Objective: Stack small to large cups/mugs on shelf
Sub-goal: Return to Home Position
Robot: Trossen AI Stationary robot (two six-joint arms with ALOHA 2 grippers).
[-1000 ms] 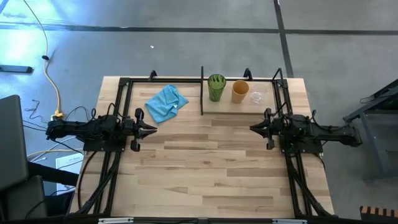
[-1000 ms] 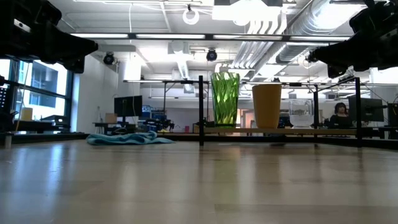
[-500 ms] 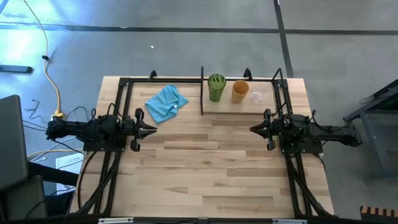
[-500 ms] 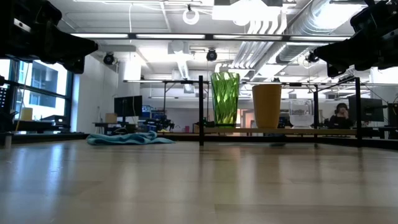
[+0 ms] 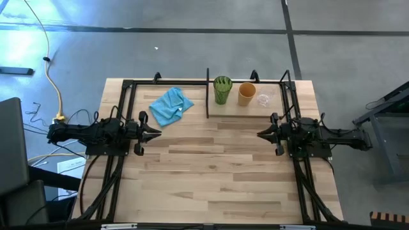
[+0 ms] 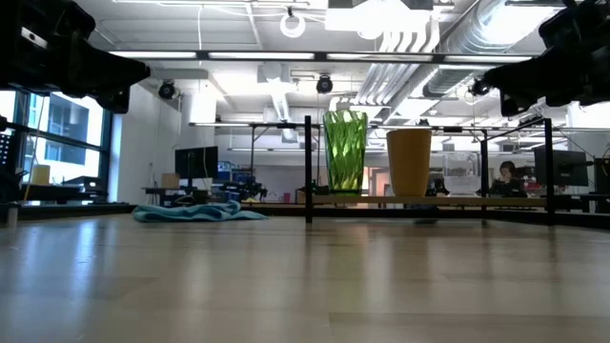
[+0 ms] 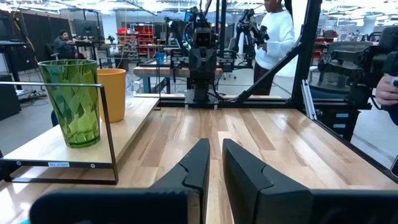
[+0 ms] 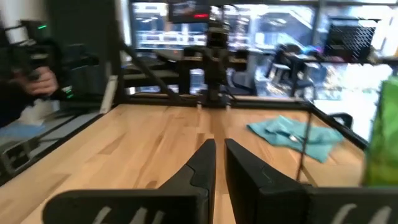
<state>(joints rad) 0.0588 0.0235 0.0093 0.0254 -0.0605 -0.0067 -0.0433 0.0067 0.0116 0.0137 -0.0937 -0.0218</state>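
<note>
Three cups stand upright in a row on the shelf (image 5: pixel 236 110) at the table's far right. The green ribbed tumbler (image 5: pixel 222 89) is beside the black divider (image 5: pixel 208 96). The orange cup (image 5: pixel 246 93) comes after it, then the tiny clear glass (image 5: pixel 263 99). My left gripper (image 5: pixel 158 133) rests level at the table's left side, pointing toward the right arm. My right gripper (image 5: pixel 259 133) mirrors it at the right side, just near of the shelf. In the wrist views both the left gripper (image 7: pixel 216 146) and the right gripper (image 8: pixel 219 146) are shut to a thin slit, with nothing between the fingers.
A crumpled blue cloth (image 5: pixel 170 106) lies on the tabletop left of the divider, inside the black frame. Bare butcher-block wood (image 5: pixel 211 166) stretches between the arms and toward the near edge. A person in white (image 7: pixel 273 37) stands in the room beyond the table.
</note>
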